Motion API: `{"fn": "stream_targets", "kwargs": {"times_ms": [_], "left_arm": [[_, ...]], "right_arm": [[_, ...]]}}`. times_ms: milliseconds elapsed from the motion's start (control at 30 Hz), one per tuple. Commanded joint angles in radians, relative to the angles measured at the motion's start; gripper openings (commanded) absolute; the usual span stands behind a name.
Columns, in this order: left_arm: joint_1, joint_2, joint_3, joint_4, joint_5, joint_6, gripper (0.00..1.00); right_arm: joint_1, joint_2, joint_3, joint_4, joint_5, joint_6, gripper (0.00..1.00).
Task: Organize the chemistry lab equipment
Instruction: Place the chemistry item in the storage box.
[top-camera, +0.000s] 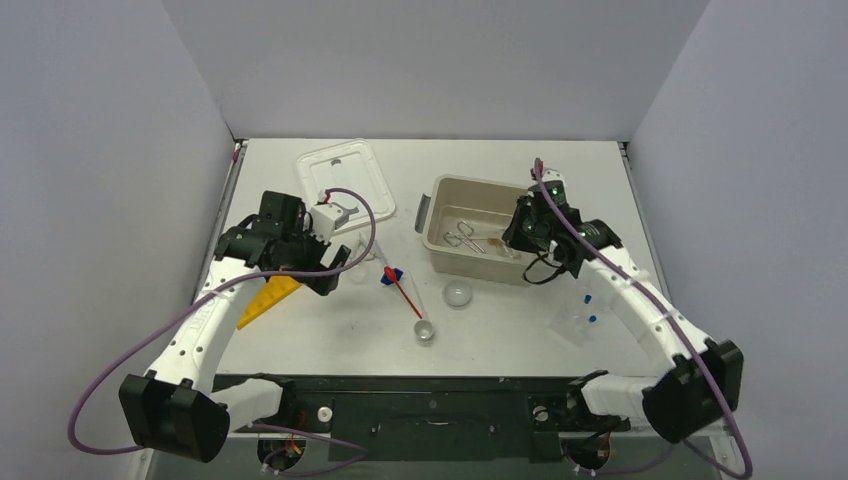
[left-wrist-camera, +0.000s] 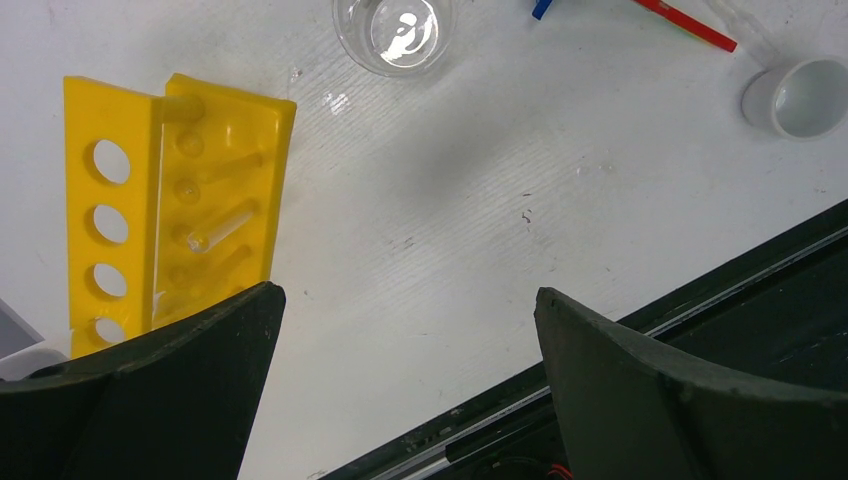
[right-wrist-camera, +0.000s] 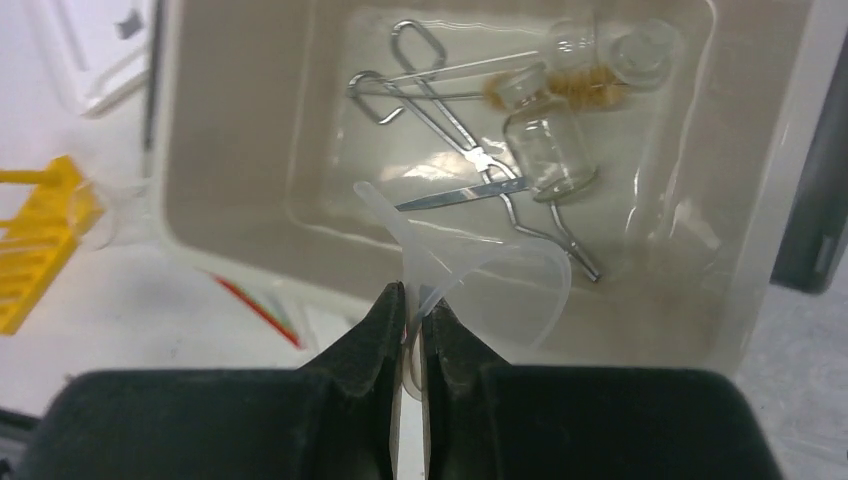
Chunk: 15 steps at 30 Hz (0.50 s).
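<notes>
My right gripper (right-wrist-camera: 414, 295) is shut on the rim of a clear plastic funnel (right-wrist-camera: 500, 280), held above the beige tub (right-wrist-camera: 220, 150). Inside the tub lie metal tongs (right-wrist-camera: 440, 110), a glass vial (right-wrist-camera: 545, 150) and a brush (right-wrist-camera: 575, 90). In the top view this gripper (top-camera: 520, 235) hangs over the tub's right side. My left gripper (left-wrist-camera: 408, 295) is open and holds nothing, above bare table just right of the yellow holed rack (left-wrist-camera: 175, 200), which lies on its side. A clear beaker (left-wrist-camera: 392, 32), a red spatula (left-wrist-camera: 690, 25) and a small white cup (left-wrist-camera: 805, 95) lie beyond it.
A white lid (top-camera: 345, 175) rests at the back left. A glass dish (top-camera: 458, 294) sits in front of the tub, and blue-capped vials (top-camera: 580, 315) lie under the right arm. The table's dark front rail (left-wrist-camera: 700, 290) runs close below the left gripper.
</notes>
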Motion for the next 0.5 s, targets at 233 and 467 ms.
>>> {"fn": "stream_targets", "kwargs": {"times_ms": [233,467], "left_arm": [[-0.005,-0.021,0.014,0.017,0.008,0.005,0.97],[-0.005,-0.014,0.012,0.021,0.007,0.014,0.96]], "right_arm": [[-0.024,0.266,0.112,0.09,0.157,-0.08,0.47],[0.185,0.073,0.12,0.006,0.382,-0.042,0.55]]}}
